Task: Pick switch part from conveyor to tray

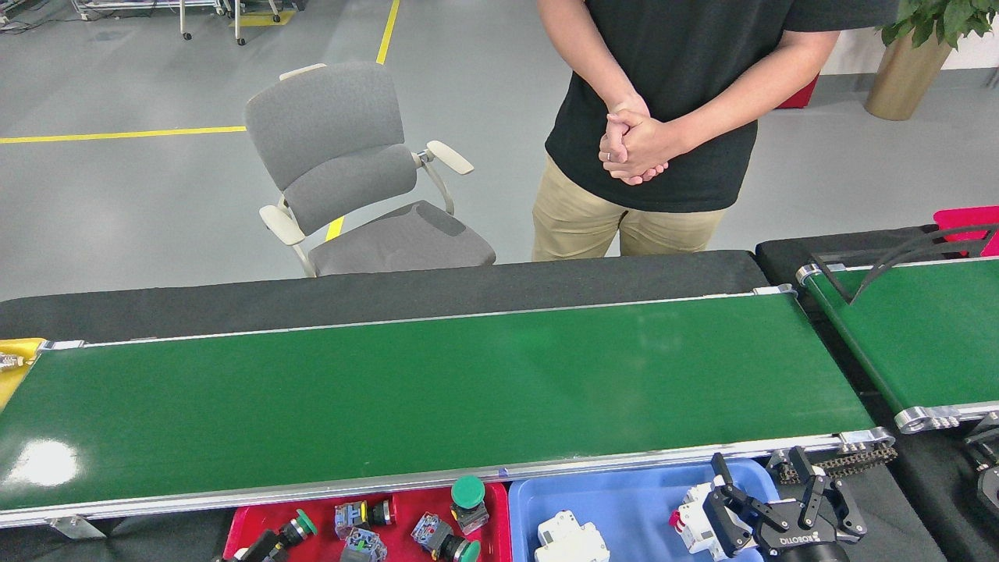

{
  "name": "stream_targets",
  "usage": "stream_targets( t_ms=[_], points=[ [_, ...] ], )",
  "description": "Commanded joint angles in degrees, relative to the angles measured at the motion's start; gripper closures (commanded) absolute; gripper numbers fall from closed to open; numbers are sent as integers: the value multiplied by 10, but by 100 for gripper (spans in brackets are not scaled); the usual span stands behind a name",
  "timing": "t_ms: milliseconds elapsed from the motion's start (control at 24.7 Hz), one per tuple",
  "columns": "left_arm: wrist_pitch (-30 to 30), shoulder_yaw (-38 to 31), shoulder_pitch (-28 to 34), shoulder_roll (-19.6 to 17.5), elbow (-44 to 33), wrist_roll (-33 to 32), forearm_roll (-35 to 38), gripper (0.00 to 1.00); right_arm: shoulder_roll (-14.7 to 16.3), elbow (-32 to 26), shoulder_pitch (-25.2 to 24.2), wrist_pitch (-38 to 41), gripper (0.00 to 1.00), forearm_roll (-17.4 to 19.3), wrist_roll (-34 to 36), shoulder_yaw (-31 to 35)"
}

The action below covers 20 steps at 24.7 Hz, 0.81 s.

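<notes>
The conveyor (437, 398) lay long, glossy and dark green, its belt bare. The blue tray (624, 507) was cut off below. Over it the right gripper (761, 507) spread its fingers beside a white switch part (691, 524), holding nothing.

Right hand (769, 499) low, fingers spread.

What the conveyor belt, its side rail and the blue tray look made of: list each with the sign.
Conveyor belt: seemingly smooth PVC or rubber-like sheet, glossy dark green; a white glare patch shows at its left end.
Side rail: likely aluminium, bare silver with a dull metallic sheen.
Blue tray: probably moulded plastic, uniform light blue, semi-matt, with rounded corners.
</notes>
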<state>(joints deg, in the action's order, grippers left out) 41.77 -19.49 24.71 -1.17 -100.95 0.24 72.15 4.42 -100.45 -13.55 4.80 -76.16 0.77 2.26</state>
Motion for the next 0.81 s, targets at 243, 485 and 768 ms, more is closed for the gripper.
stream_targets(
  t_ms=[243,485,768],
  points=[
    [-245,-103,-5,-1,-7,8,61,0,-3,-7,-4,-1,0,0,2,2],
    [-231,-92,-43,-42,-2,8,55,0,-5,-7,-4,-1,0,0,3,2],
    [-210,-55,-71,-95,22,8,40,0,-6,-7,-10,-1,0,0,3,4]
  ],
)
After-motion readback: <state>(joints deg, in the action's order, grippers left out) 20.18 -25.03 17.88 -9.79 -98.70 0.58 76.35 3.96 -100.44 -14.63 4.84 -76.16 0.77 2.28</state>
